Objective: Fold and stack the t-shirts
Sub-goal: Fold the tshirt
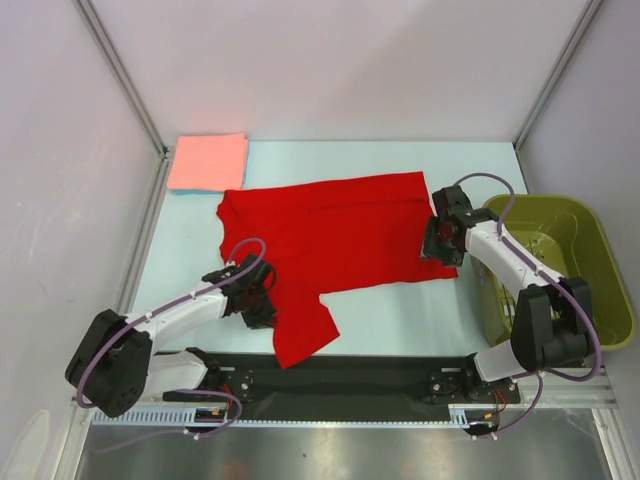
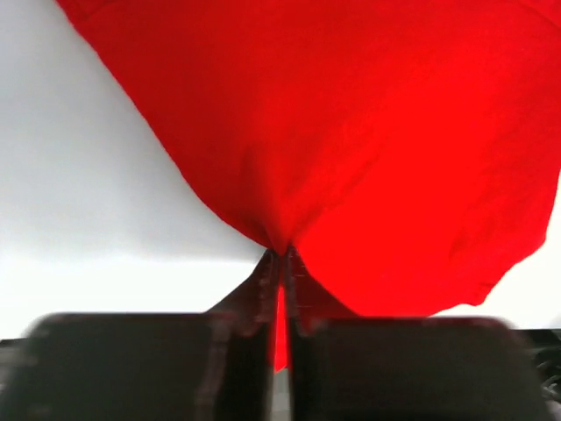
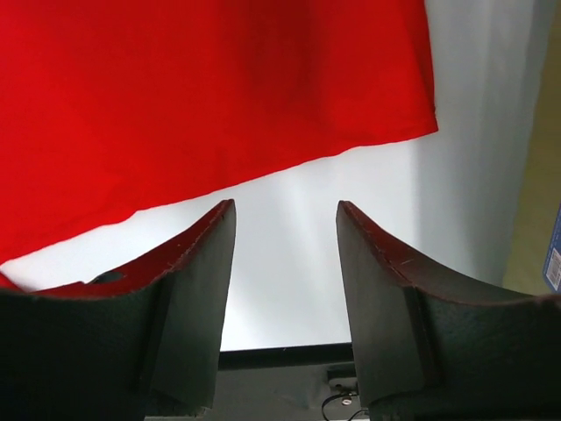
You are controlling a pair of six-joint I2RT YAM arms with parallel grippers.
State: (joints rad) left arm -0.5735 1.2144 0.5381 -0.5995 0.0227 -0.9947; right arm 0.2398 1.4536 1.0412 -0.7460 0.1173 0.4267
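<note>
The bright red t-shirt (image 1: 340, 230) lies spread over the middle of the table, one sleeve hanging toward the near edge. My left gripper (image 1: 262, 298) is at the shirt's left side and is shut on a pinch of red cloth (image 2: 368, 132); in the left wrist view the gripper (image 2: 282, 256) has its jaws closed with cloth between them. My right gripper (image 1: 437, 240) is at the shirt's right hem, open and empty; in the right wrist view the gripper (image 3: 285, 219) is over bare table just off the red hem (image 3: 175, 96). The salmon-pink t-shirt (image 1: 208, 160) lies folded at the back left.
An olive-green plastic basket (image 1: 590, 262) stands at the right edge, close behind my right arm; its wall shows in the right wrist view (image 3: 545, 175). A black strip (image 1: 360, 375) runs along the near edge. White walls enclose the table (image 1: 400, 300).
</note>
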